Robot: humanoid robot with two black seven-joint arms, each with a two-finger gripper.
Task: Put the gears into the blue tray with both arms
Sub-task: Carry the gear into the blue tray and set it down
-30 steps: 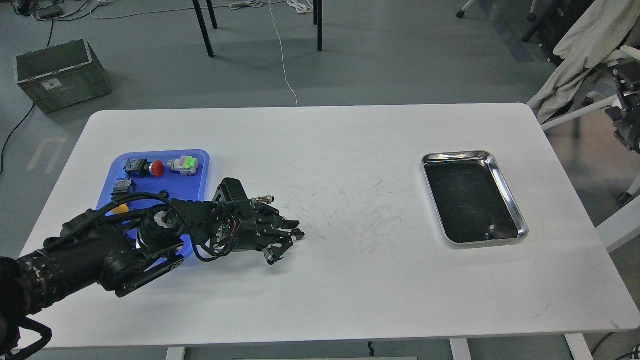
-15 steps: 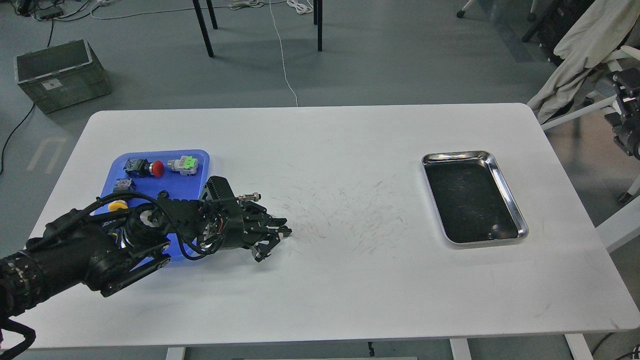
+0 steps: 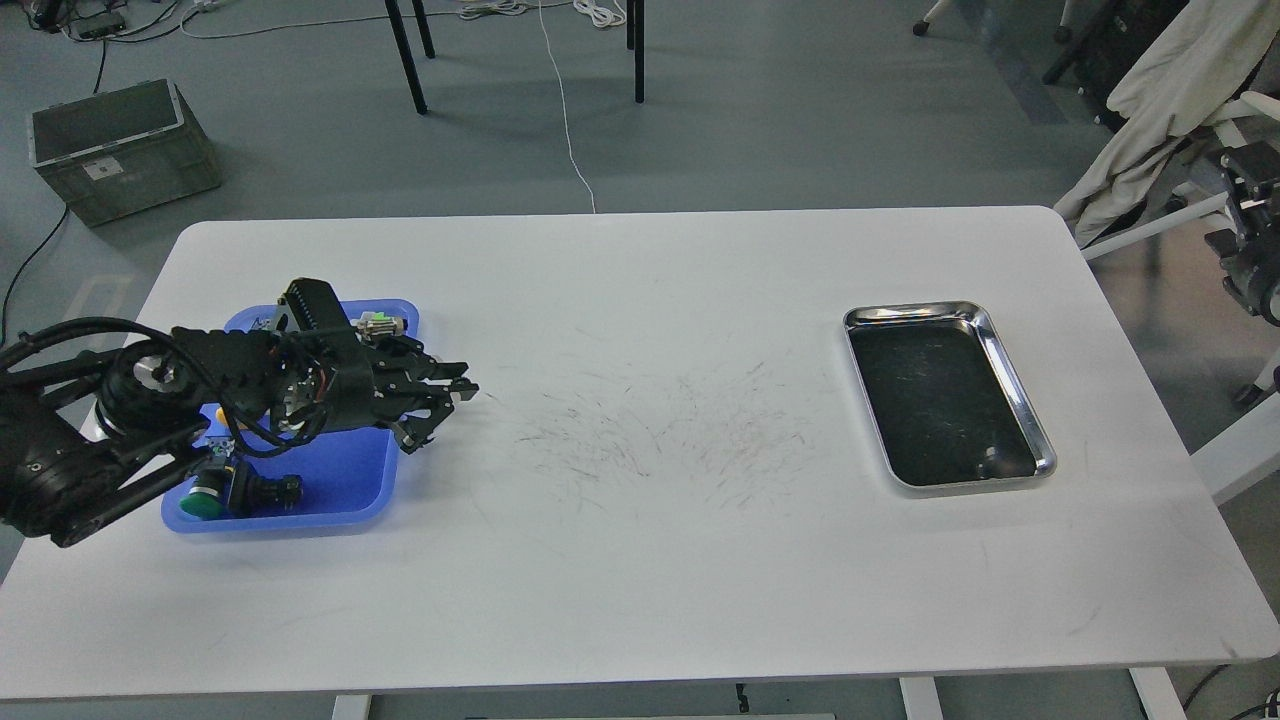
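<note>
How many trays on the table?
2. The blue tray sits at the table's left, partly under the left arm. The steel tray sits at the right, apart from everything else. None looks hidden.

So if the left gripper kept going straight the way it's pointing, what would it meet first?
The left gripper points right across the white table. That line looks free over the bare, scuffed middle; the only object along it is the steel tray at the far right, but the gripper's height above the table and any downward tilt are unclear, so I can't tell whether it would meet the tray or the table top first.

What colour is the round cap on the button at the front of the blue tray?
Green cap, seen in the head view.
</note>
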